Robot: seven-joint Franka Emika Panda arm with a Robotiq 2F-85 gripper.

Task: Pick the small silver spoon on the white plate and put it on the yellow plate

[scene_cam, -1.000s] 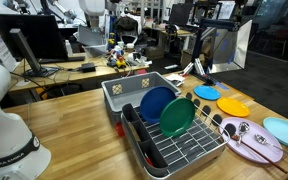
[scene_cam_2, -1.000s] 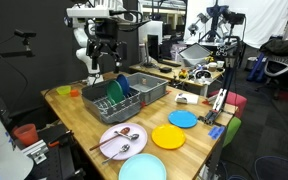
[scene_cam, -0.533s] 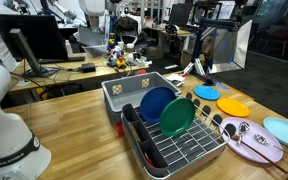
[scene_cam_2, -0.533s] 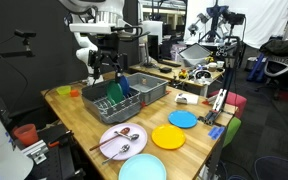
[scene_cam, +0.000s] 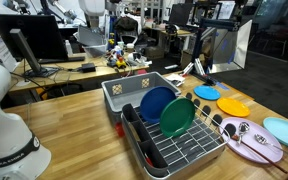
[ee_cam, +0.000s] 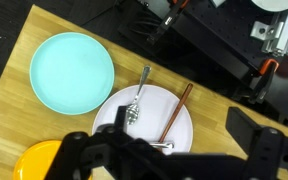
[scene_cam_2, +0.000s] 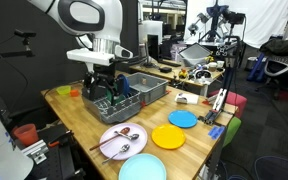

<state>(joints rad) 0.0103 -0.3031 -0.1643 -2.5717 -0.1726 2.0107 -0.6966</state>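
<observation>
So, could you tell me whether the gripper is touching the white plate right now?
Apart. In an exterior view the gripper hangs well above the white plate, with a clear gap between its fingertips and the plate.

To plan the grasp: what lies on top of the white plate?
In the wrist view, the white plate carries a long silver utensil, a brown-handled utensil and the small silver spoon. The gripper covers the plate's lower edge.

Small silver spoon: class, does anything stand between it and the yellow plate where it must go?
Nothing visible does. The small silver spoon lies on the white plate, the yellow plate sits right beside it, and only bare tabletop shows between the two plates.
</observation>
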